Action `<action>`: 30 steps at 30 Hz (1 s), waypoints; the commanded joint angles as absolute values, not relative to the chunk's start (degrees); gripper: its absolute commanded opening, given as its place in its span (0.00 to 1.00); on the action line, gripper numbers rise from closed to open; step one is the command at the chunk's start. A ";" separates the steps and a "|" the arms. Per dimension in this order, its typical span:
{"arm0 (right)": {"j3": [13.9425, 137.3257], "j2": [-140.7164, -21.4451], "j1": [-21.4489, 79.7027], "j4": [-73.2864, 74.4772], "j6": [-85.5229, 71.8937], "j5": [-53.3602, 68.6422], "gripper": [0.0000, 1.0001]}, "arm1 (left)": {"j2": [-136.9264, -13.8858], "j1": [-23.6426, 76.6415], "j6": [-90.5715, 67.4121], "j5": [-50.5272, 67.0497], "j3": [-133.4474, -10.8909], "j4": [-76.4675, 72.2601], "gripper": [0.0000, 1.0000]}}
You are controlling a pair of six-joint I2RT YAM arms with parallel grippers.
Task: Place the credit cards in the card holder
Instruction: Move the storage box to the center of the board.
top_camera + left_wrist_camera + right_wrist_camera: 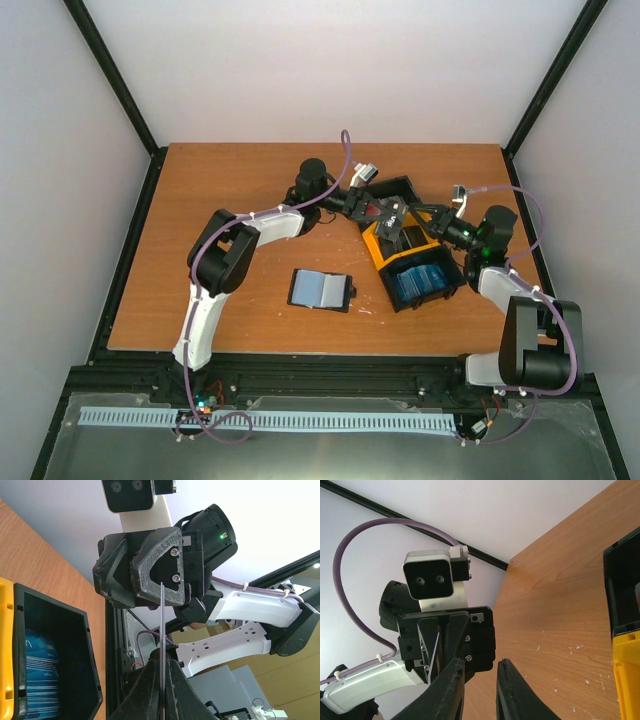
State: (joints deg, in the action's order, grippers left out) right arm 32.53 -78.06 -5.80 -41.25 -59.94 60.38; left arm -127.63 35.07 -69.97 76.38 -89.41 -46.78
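Wooden table [200, 200] | left fingers [145, 690] clamp credit card [162, 620] edge-on, long axis across the line to right fingers [451, 690], narrowly parted

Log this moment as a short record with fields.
left gripper: shut on a card, seen edge-on, colour unclear
right gripper: open, facing the left one, over the trays
card holder: lying open on the table, apart from the trays
light blue cards: in the nearest black tray
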 commanded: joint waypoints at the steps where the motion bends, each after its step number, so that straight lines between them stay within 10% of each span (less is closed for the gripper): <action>1: 33.48 -77.11 -5.43 -41.48 -58.87 60.41 0.20 | -125.36 35.42 -70.22 76.82 -89.48 -49.44 0.01; 14: 31.97 -76.44 -5.45 -49.82 -62.95 60.61 0.30 | -125.33 35.42 -69.32 75.76 -88.94 -48.16 0.01; 30: 32.38 -78.34 -4.83 -46.01 -60.54 59.89 0.11 | -125.00 35.42 -69.74 75.99 -88.73 -49.12 0.01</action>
State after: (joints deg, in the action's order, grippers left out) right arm 32.53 -78.06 -5.10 -45.76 -61.49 60.38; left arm -127.63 35.11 -70.00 76.03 -88.62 -46.74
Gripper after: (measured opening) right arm 0.128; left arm 0.023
